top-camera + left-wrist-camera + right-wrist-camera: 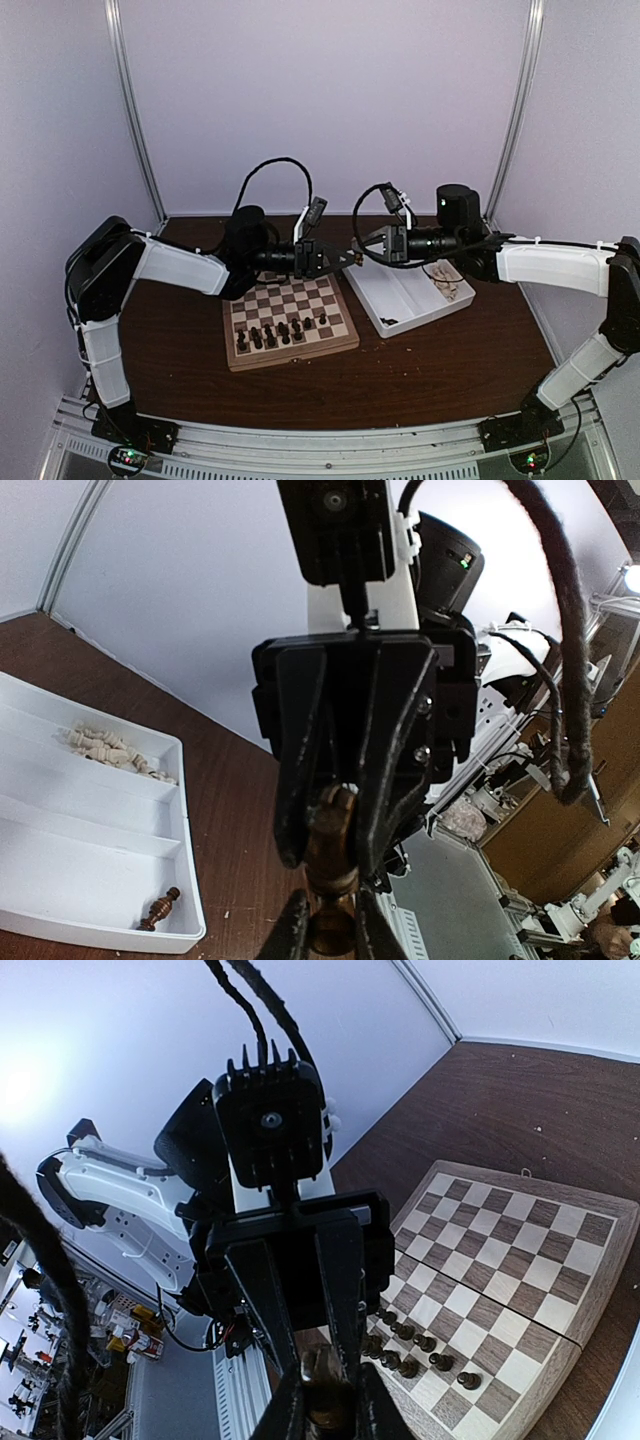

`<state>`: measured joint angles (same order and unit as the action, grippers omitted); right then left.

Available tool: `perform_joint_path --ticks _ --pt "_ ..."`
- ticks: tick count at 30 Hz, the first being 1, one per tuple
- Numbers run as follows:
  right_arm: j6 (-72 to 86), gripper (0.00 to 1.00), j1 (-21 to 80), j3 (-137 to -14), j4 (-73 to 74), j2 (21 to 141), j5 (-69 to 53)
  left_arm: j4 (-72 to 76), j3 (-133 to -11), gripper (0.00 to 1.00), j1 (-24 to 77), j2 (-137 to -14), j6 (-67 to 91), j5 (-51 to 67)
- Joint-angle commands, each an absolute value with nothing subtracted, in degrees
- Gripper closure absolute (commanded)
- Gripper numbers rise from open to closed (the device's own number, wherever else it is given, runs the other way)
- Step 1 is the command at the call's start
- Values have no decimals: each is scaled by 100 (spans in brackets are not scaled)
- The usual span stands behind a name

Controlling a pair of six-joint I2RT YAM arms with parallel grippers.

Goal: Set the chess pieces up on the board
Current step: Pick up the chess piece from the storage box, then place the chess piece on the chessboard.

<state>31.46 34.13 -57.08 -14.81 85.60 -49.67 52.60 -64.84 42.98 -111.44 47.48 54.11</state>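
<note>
Table: a dark brown top (450, 370) carried the board and a tray side by side.
Left arm: the left arm (180, 265) reached in from the left, its wrist level above the board's far edge.
Right arm: the right arm (550, 265) reached in from the right, its wrist level above the tray.
Board: the board (300, 292) lay flat, left of centre, just beside the tray.
Tray: the white compartmented tray (405, 300) sat right of the board, turned at an angle to it.
Left gripper: the left gripper (343, 256) pointed right, tip to tip with the other gripper in the air over the gap between board and tray. Its fingers (372, 935) were pressed onto the held piece.
Right gripper: the right gripper (360, 251) pointed left, its fingers (285, 1410) closed on the same held piece.
Chess pieces: the dark chess pieces (280, 332) stood clustered on the squares along the board's near edge.
Pale pieces: the pale pieces (110, 750) lay heaped in one tray compartment.
Held piece: the held piece (332, 830), dark brown, was pinched between both grippers, clear of board and tray.
Lone piece: a lone dark piece (158, 910) lay on its side in another tray compartment.
</note>
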Motion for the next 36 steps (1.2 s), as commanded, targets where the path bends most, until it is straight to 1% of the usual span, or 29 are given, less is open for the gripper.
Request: perform_joint_path --ticks 1,5,11,16,19,21,23,26,29,36 --pt "3082 85 3404 -5802 -1600 8504 -4901 5476 -6567 86 4315 -11096 4634 5528" --pt "3014 86 3392 -5784 -1478 8429 -4736 5391 -6540 91 4315 -11074 4571 5519" --pt "2908 86 3321 -5675 -1382 8256 -4487 4917 -6449 92 4315 -10874 4230 5475" --pt "2918 86 3247 -5572 -1363 8184 -4280 4032 -6428 92 4370 -10634 3663 5332" --pt "2817 86 3149 -5484 -1199 8081 -3942 2706 -6586 92 4491 -10392 2831 5025" --pt "2722 87 3066 -5403 -1092 8008 -3763 1105 -6925 92 4699 -10217 1872 4529" --pt "2645 87 2945 -5308 -1059 7958 -3685 -614 -7465 90 5014 -10177 876 3752" --pt "2653 88 2760 -5091 -1167 7898 -3542 -2232 -8199 90 5467 -10323 81 2530" --pt "2749 88 2550 -4791 -1415 7858 -3466 -2874 -8522 90 5652 -10465 -117 1964" --pt "2619 88 2291 -4198 -1726 7734 -2891 -3888 -9308 90 5845 -10910 -106 1215"
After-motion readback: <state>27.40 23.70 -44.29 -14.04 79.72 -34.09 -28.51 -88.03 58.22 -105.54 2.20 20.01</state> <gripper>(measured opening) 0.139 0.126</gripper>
